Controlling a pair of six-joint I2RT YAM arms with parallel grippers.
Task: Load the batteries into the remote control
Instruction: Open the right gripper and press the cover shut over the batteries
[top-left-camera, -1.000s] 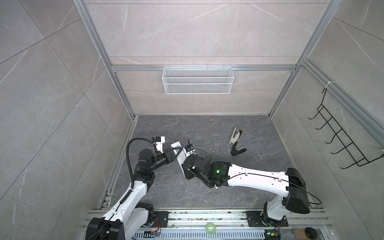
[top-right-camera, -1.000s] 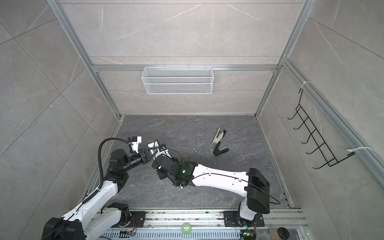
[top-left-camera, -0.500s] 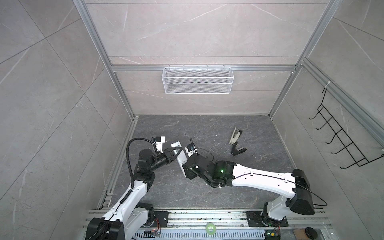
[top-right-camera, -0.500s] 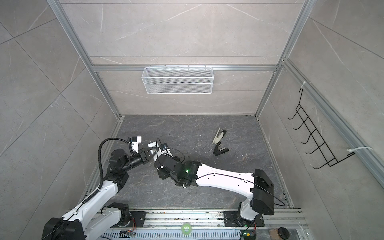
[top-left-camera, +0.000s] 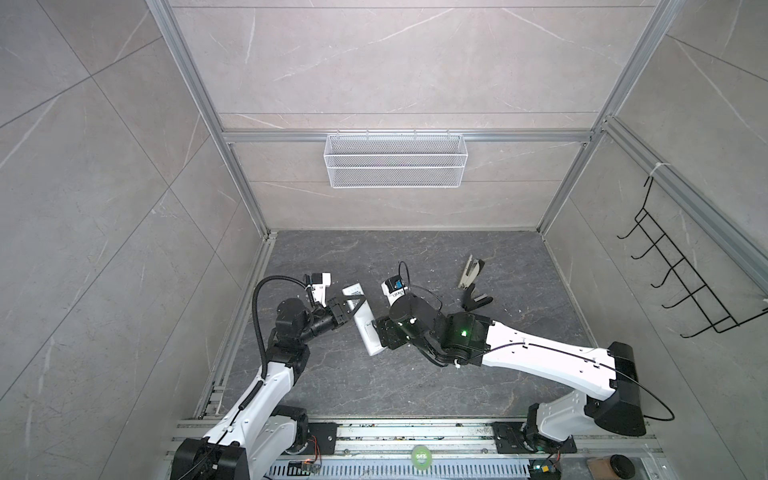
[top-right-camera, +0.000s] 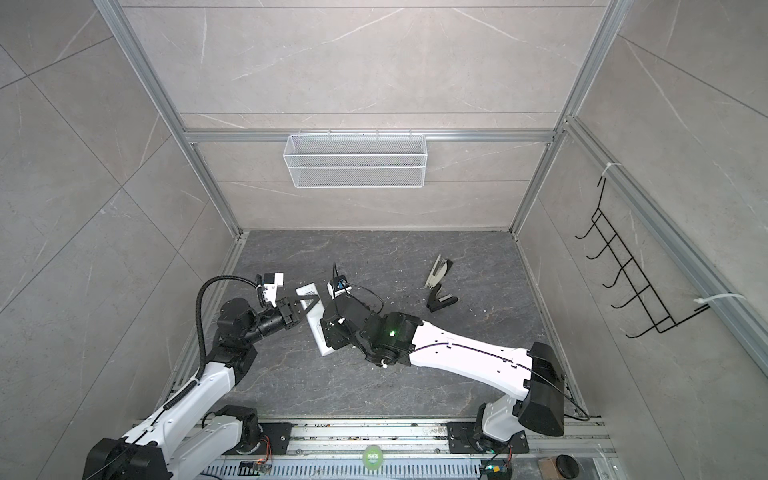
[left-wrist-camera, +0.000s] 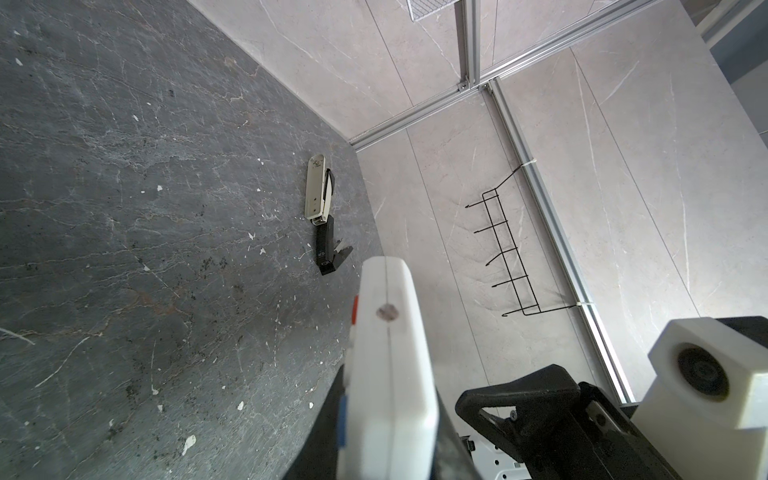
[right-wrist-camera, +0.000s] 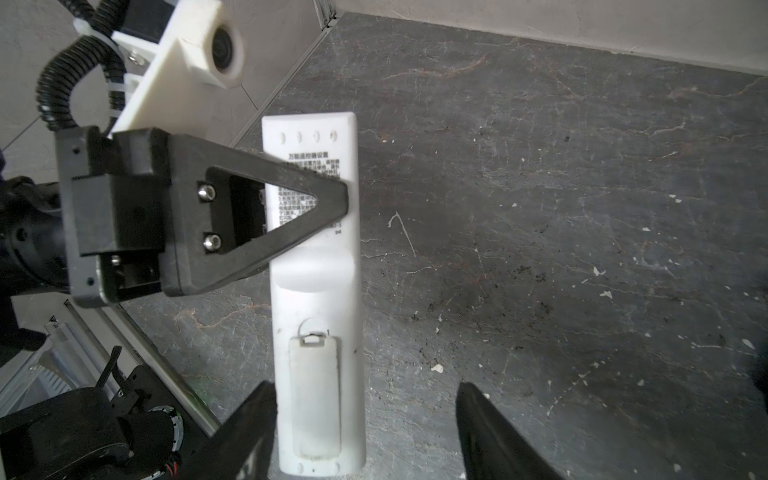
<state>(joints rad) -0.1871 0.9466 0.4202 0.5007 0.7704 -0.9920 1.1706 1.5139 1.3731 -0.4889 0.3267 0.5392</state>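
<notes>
Closest to us, our right gripper (right-wrist-camera: 365, 390) stands released. Its jaws are wider than a second ago and its arm is drawn further back. One black finger (right-wrist-camera: 255, 424) sits just beside the edge of the remote control (right-wrist-camera: 313, 266), and the other is well apart over bare floor. We judge that it has just let go at this near end.

Here the battery cover (right-wrist-camera: 316, 395) lies shut and flush, a rounded matte-white plate with a small latch tab. No batteries show in any view. We judge they may already be inside, though we cannot tell.

The remote control is a slim white plastic bar held above the floor, back side up, with printed text and a shallow dip. Our left gripper (right-wrist-camera: 328, 199) is clenched on its farther half, with a triangular black finger across the label.

Beyond, the floor (right-wrist-camera: 540, 187) is dark veined stone speckled with white chips. A grey-and-black stapler (top-left-camera: 473, 286) lies swung open on it. A white wire basket (top-left-camera: 395, 162) hangs on the pale tiled back wall.
</notes>
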